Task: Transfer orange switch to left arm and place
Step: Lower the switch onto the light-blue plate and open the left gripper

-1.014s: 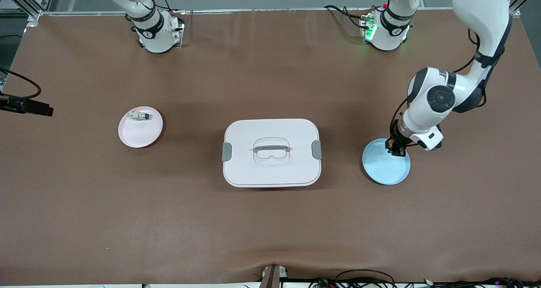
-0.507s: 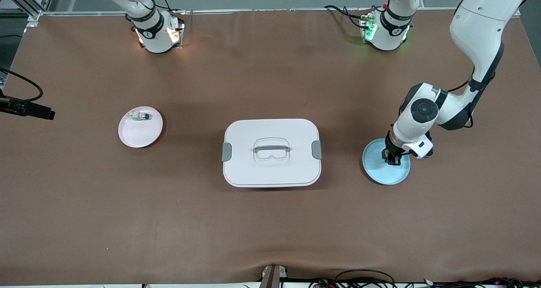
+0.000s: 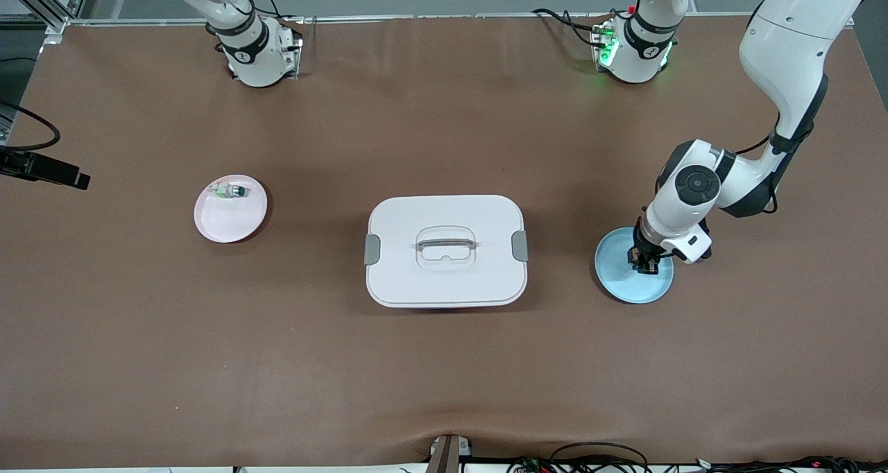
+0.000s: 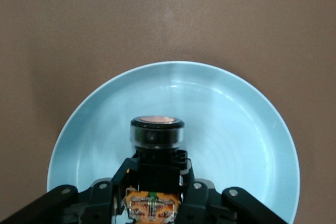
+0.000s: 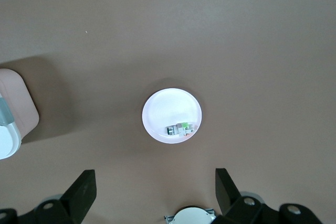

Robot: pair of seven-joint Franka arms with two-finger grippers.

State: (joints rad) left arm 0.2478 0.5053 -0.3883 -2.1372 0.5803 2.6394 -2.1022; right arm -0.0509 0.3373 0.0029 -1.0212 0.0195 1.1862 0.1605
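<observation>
The left end effector sits low over the blue plate, its fingers clamped on the orange switch. In the left wrist view the switch stands straight out from the fingertips, its round cap facing away from the wrist and its black body pinched between the pads. Whether it is clear of the plate I cannot tell.

The step in hand looks like the set-down on the plate. To do it well, lower the small part gently until it rests on the plate, then open the fingers. Only then draw the empty gripper away from the switch. The white box lies on the direct line from this end effector to the pink plate.

The left arm reaches from its base with the elbow bent high and the wrist turned down over the plate. The right arm waits, raised above the bench. The right end effector is spread wide, looking down on the pink plate, which holds a small green-capped switch.
</observation>
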